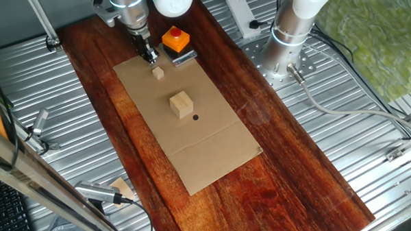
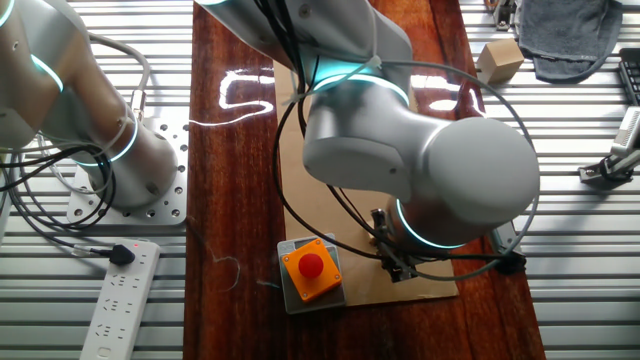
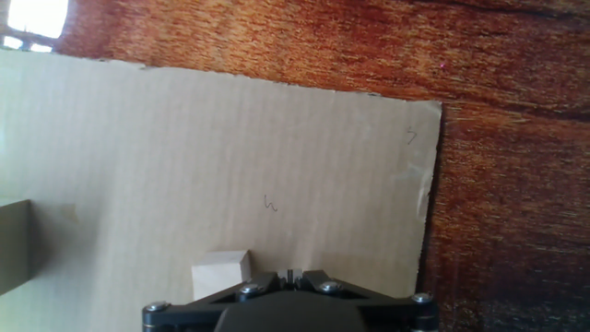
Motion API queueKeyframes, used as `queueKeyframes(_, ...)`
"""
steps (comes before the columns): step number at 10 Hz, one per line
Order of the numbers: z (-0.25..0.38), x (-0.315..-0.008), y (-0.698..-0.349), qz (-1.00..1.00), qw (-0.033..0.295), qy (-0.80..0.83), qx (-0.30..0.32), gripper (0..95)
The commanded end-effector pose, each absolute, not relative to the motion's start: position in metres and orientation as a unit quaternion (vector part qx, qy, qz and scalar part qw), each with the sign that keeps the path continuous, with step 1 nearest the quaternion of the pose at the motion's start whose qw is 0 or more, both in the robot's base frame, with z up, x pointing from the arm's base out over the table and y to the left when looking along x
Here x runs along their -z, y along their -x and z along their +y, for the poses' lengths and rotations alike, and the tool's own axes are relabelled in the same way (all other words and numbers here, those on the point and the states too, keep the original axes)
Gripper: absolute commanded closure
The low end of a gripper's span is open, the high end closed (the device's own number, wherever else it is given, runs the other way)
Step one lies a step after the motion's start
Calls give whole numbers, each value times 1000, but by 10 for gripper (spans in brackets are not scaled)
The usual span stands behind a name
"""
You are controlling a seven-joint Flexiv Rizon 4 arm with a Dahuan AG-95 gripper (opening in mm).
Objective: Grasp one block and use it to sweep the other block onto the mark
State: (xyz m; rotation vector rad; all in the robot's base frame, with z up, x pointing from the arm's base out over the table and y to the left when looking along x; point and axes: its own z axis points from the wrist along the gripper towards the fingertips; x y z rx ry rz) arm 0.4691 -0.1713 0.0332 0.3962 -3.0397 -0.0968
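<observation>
The small pale cube (image 1: 158,73) lies on the brown cardboard (image 1: 211,146) near its far end. The larger tan block (image 1: 181,104) lies nearer the middle, with the black dot mark (image 1: 195,117) just beside it on the near right. My gripper (image 1: 150,56) hangs just beyond the small cube, fingers together and holding nothing. In the hand view the small cube (image 3: 219,274) sits just left of my gripper (image 3: 290,275), and the larger block (image 3: 14,244) shows at the left edge. In the other fixed view my gripper (image 2: 396,263) shows under the arm, which hides both blocks.
An orange box with a red button (image 1: 175,39) stands on the cardboard's far right corner, close to my gripper; it also shows in the other fixed view (image 2: 312,270). A second arm's base (image 1: 286,50) stands right of the wooden table. Tools lie on the metal surface at left.
</observation>
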Motion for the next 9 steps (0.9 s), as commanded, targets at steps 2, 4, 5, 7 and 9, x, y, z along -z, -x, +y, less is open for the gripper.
queueKeyframes(2,-171,-33,-469,-990,37,-132,31,950)
queueKeyframes(4,-171,-33,-469,-989,36,-140,32,950)
queueKeyframes(5,-171,-33,-469,-988,36,-145,32,950)
queueKeyframes(7,-171,-33,-469,-987,36,-156,32,950)
queueKeyframes(9,-171,-33,-469,-987,34,-152,37,950)
